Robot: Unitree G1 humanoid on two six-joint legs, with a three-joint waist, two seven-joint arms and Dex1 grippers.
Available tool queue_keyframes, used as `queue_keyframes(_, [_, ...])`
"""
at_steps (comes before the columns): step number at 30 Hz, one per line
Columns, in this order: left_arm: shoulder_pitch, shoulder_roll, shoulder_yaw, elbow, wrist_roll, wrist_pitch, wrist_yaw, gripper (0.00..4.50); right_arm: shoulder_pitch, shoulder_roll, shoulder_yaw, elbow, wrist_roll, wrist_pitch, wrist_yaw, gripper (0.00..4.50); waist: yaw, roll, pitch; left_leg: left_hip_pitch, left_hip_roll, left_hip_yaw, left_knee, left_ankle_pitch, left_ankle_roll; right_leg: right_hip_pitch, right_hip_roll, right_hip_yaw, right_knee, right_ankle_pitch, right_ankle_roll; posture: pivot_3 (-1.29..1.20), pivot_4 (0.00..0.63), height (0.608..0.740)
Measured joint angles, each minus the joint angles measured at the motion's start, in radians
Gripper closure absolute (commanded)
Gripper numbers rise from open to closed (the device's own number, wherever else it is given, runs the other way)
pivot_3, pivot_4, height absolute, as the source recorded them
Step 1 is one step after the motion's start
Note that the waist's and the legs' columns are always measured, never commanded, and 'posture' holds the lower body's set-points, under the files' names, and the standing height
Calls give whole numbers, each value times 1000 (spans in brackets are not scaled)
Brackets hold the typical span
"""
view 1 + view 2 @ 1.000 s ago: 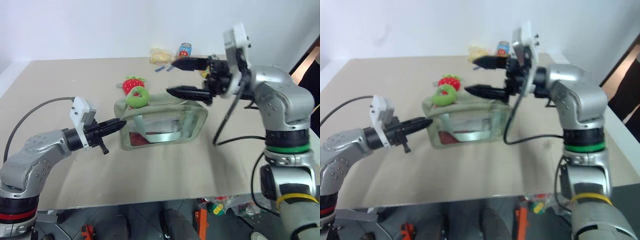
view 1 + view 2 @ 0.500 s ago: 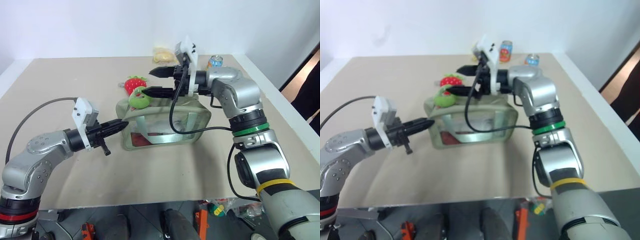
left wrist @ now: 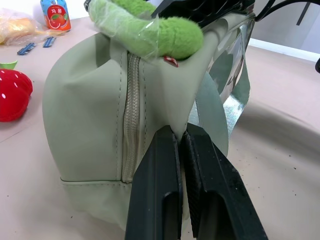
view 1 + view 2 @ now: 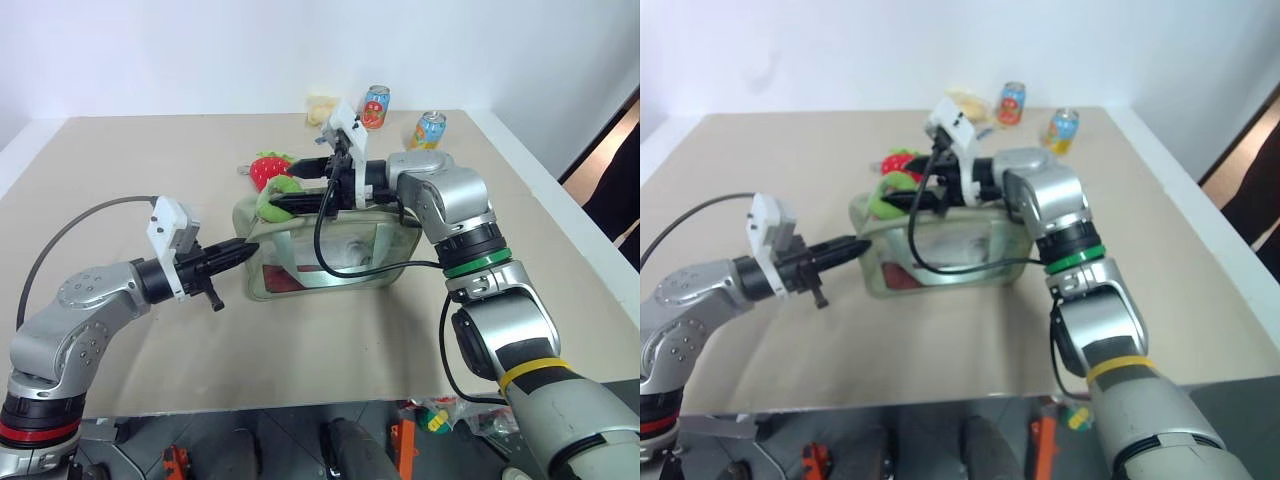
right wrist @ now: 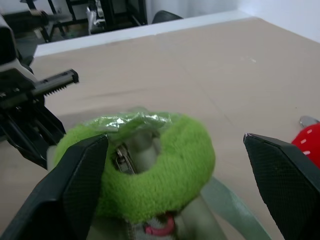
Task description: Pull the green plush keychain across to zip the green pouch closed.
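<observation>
With the left claw (image 4: 238, 251) pinching the left end of the green pouch (image 4: 335, 245) mid-tabletop, the spread right claw (image 5: 175, 165) straddles the green plush keychain (image 5: 150, 172); it should close squarely before pulling right.

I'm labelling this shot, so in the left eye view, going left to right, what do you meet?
Left gripper → red strawberry plush → green plush keychain → orange drink can.
</observation>
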Motion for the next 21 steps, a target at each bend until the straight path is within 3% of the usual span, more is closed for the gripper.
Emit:
queue_keyframes(9, [-6,-3,-3,2,6,0,-1,4500,12,-24,-8,-22,3,-1,31,4315,1,0,0,0,0,0,0,0,0,0,0,0,0,0,0,0,150,740])
queue_keyframes(21, [-41,-53,-6,41,8,5,45,4500,46,-53,-98,-178,92,-7,66,4418,2,0,0,-1,0,-2,0,0,0,0,0,-1,0,0,0,0,150,740])
